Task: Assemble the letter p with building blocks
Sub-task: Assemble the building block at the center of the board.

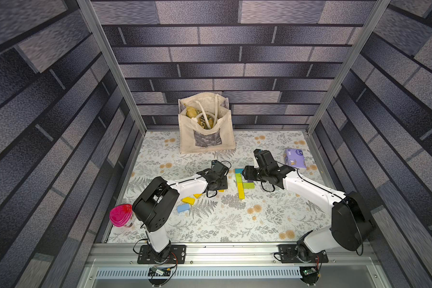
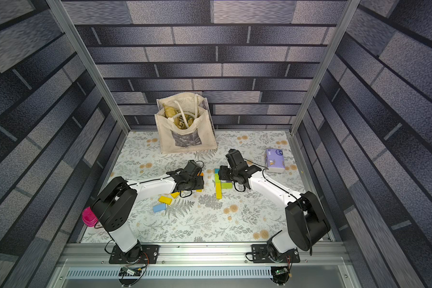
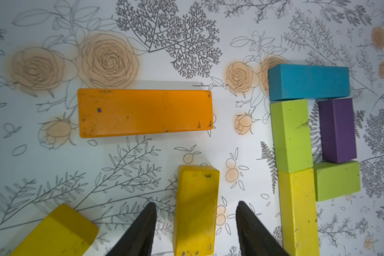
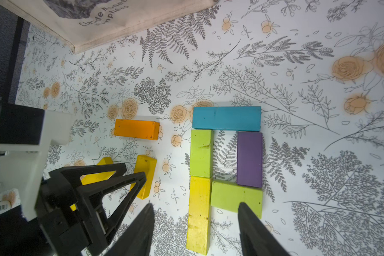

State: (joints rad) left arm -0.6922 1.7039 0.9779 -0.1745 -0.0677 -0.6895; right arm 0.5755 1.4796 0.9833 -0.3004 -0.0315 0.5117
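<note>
Our left hand (image 3: 196,203) stands open astride a yellow block (image 3: 196,192); our right hand (image 4: 196,204) hangs open, empty, above the P of building blocks (image 4: 201,153), on the surface (image 1: 235,224) just right of that block.

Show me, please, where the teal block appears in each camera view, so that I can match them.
In a top view: teal block, just right of centre, capping the letter.
In a top view: the same block, at centre.
Left wrist: upper right part of the picture.
Right wrist: slightly right of the middle.
Shared landmark: the stem's lime green block, butting against one end.
</note>
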